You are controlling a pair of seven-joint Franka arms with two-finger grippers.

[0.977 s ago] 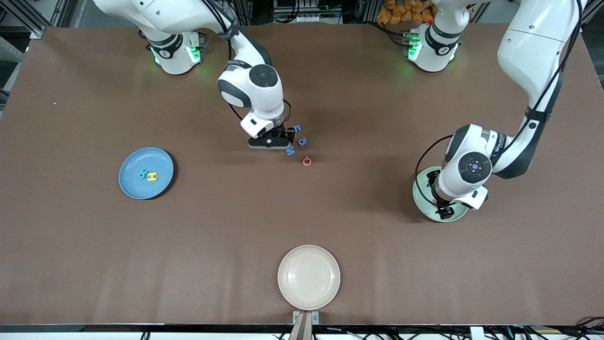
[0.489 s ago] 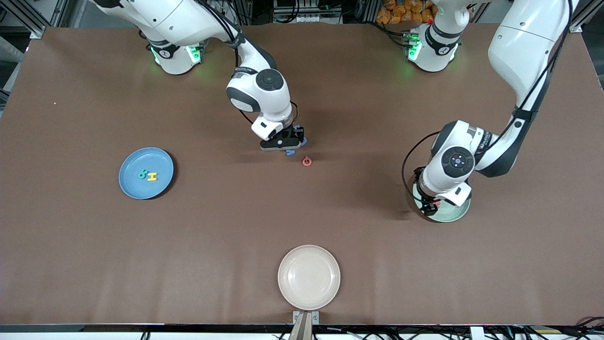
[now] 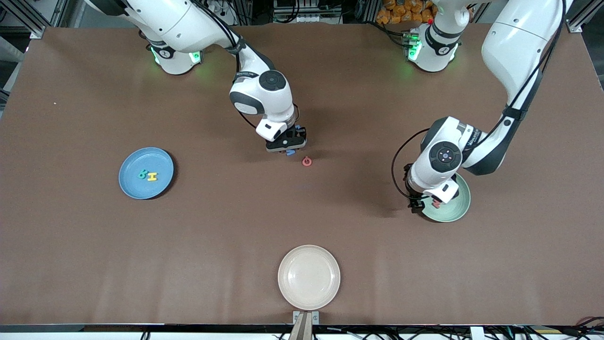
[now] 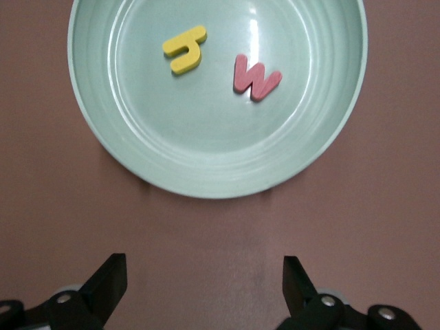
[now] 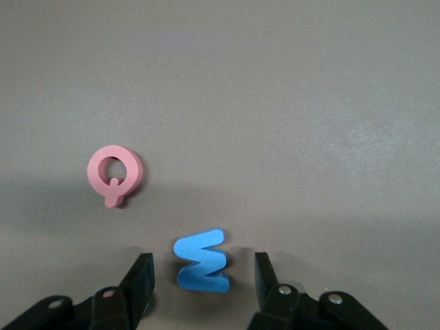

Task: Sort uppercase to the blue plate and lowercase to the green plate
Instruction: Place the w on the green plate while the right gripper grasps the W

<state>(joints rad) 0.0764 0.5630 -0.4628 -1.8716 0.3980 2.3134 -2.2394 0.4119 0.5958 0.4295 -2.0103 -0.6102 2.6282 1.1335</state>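
Note:
My right gripper (image 3: 286,145) is open and low over the table's middle. The blue M (image 5: 201,261) lies between its fingers, and its edge shows in the front view (image 3: 290,152). The red Q (image 3: 306,161) lies beside it (image 5: 115,172). The blue e and a are hidden under the right hand. The blue plate (image 3: 137,189) holds the green R (image 3: 142,174) and yellow H (image 3: 152,177). The green plate (image 3: 453,208) holds the yellow h (image 4: 185,49) and red w (image 4: 256,78). My left gripper (image 3: 417,206) is open and empty over bare table beside that plate (image 4: 206,151).
A cream plate (image 3: 308,277) sits near the table's front edge, nearest to the front camera. The left arm's elbow hangs over the table farther back than the green plate.
My right gripper has moved over the blue letters toward the red Q, covering them. My left gripper has moved off the green plate toward the table's middle, uncovering most of the plate.

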